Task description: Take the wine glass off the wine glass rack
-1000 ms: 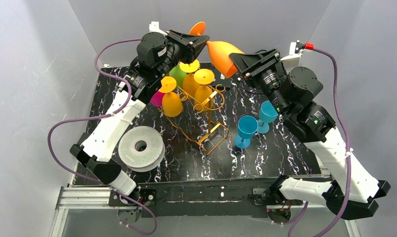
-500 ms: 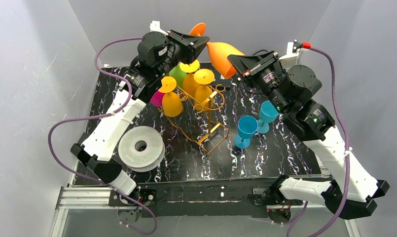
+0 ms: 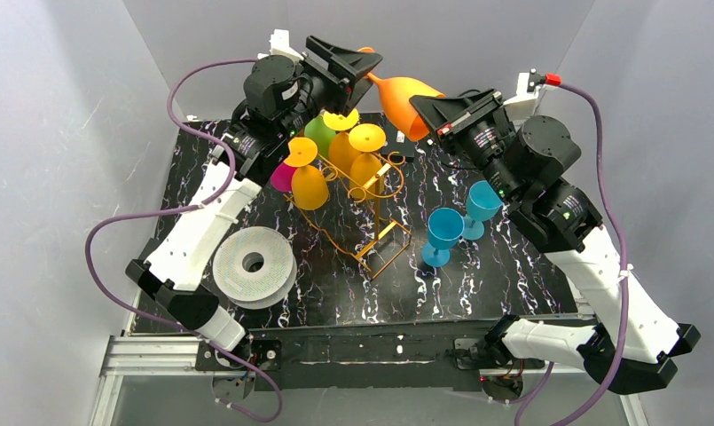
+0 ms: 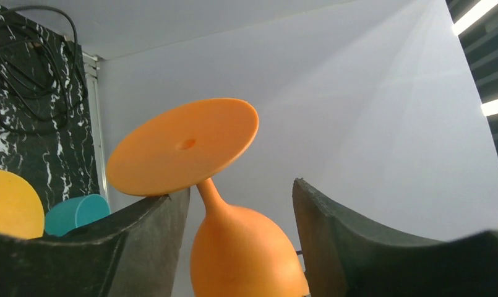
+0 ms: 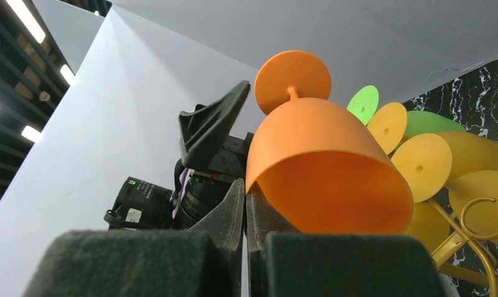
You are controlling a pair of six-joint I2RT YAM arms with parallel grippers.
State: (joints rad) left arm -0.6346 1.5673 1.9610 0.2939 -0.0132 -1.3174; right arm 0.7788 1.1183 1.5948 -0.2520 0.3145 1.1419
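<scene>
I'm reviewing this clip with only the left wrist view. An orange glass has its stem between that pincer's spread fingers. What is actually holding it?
Observer: The right pincer. In its own view it is closed on the bowl rim of the orange glass.
Operator: Is the glass clear of the rack?
Observer: Yes. From above, it hangs in the air beyond the rack, apart from it.
Operator: Are any glasses set down?
Observer: Two blue glasses stand upright on the table, to the right of the rack.
</scene>
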